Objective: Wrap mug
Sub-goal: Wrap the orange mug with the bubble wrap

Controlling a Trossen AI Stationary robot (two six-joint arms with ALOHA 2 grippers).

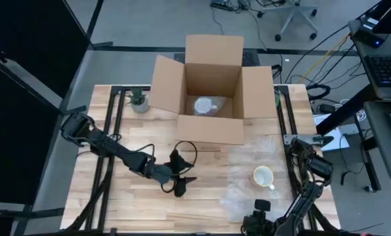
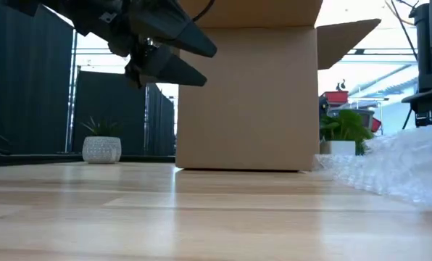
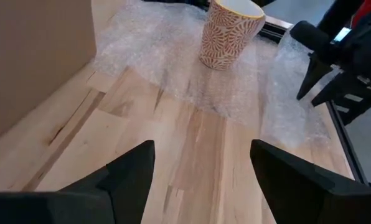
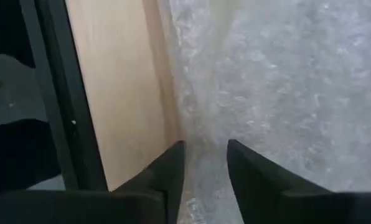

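While the open cardboard box, with a wrapped item inside, is set at the bench's far edge, a bubble wrap sheet is spread toward the bench's right edge, and the mug is stood upright on it. The left gripper is held above the bench's middle with its fingers spread and nothing between them. The right gripper is seen at the near right corner, over the sheet's edge, its fingers slightly parted and empty.
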